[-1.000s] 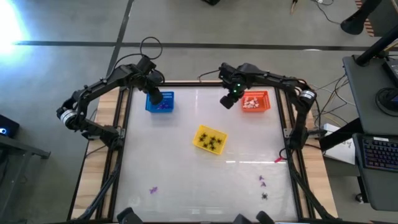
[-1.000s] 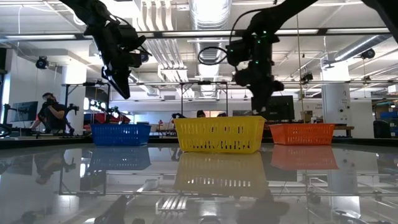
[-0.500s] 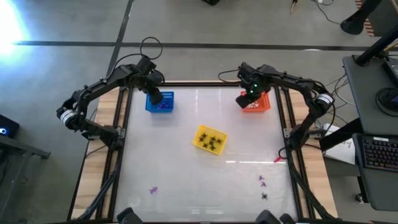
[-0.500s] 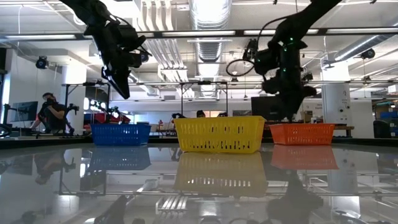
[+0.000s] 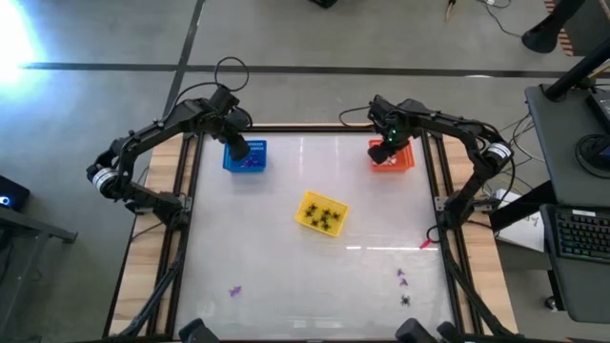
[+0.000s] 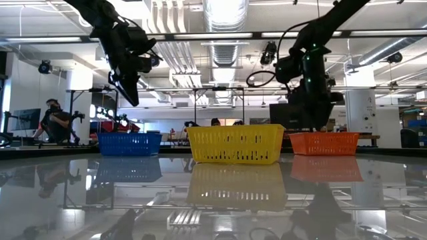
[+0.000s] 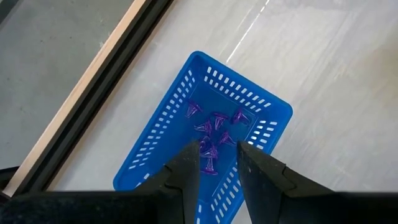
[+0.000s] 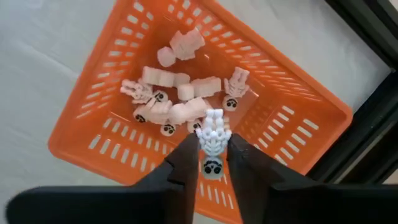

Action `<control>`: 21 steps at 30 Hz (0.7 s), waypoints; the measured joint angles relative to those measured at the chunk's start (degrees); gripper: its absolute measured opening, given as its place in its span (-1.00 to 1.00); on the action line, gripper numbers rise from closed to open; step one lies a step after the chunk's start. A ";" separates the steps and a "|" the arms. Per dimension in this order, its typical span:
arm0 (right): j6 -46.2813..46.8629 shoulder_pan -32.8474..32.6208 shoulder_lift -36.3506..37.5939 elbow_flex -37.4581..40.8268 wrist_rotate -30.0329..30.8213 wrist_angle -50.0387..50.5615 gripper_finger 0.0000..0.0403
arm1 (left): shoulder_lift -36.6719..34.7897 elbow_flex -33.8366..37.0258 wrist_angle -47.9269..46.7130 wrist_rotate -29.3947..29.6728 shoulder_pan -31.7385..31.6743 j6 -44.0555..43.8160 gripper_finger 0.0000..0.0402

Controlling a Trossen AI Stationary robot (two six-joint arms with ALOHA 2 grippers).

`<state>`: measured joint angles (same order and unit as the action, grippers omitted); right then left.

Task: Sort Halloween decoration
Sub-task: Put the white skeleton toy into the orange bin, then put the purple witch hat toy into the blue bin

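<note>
The big white table (image 5: 286, 248) held three small plastic baskets, one for each kind of toy. The right pincer (image 8: 210, 163) hung over the orange basket (image 8: 292, 127), its fingers a little apart around a white skeleton toy (image 8: 212, 140), so the toy could drop among the other white ones. The left pincer (image 7: 217, 163) waited, partly open and empty, over the blue basket (image 7: 155, 149) of purple bits (image 7: 211, 134). Black spiders (image 5: 324, 217) lay in the yellow basket (image 5: 307, 202). A few loose pieces (image 5: 401, 278) lay near the table's front edge, unsorted.

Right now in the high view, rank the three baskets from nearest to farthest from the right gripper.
1. Orange basket, directly beneath the right gripper, far right corner.
2. Yellow basket, table centre.
3. Blue basket, far left, under the left gripper.
</note>
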<state>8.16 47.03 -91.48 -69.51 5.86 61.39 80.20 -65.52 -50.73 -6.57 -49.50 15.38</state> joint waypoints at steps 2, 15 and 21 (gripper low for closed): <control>-0.51 0.00 0.00 -0.23 -0.31 -0.03 -0.50 | 0.00 0.00 -0.09 0.00 0.00 -0.01 -0.56; -0.68 -0.15 2.29 -0.63 -0.39 4.53 -0.33 | 0.00 0.00 -0.82 -0.38 0.50 -1.19 -0.56; 1.33 -0.63 9.00 -1.34 -0.30 5.83 -0.32 | 0.00 -0.02 -0.82 -5.01 3.46 -5.37 -0.50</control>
<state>9.49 46.39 -82.48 -70.85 5.56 67.22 80.20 -65.54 -51.54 -11.58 -46.04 10.01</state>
